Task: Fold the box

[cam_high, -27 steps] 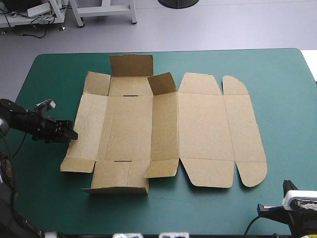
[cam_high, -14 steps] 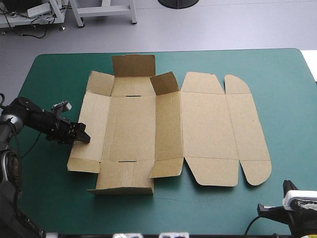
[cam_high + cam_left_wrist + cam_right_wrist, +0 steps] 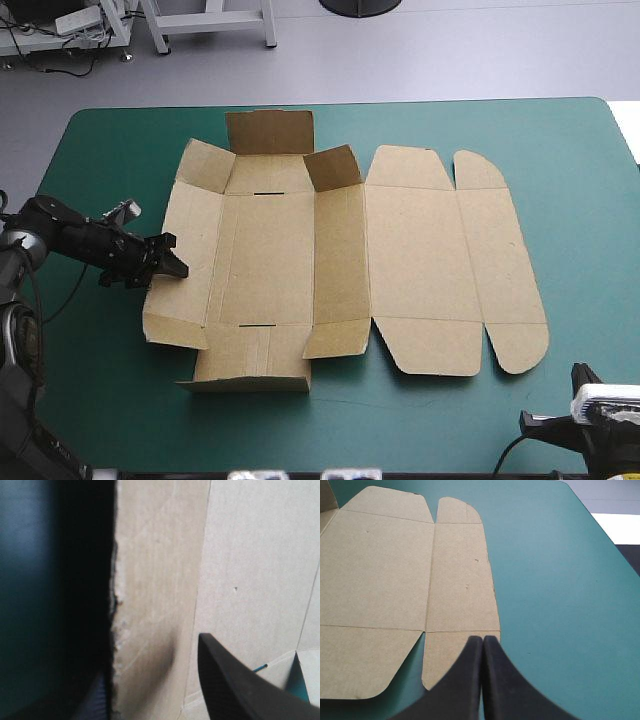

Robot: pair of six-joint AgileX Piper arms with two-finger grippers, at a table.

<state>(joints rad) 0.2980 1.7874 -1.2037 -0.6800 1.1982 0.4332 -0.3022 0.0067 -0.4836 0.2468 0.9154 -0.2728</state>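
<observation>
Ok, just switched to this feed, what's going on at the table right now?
The left end effector is at the left edge of the box, open and straddling the rim of the outer left panel, not yet clamped on it. The box lies mostly flat on the table, with only a few flaps at its left end raised. The right end effector is shut, holds nothing, and sits back by the table's near right corner.

The left gripper [image 3: 172,256] bears curved black fins on a black arm [image 3: 75,236].
</observation>
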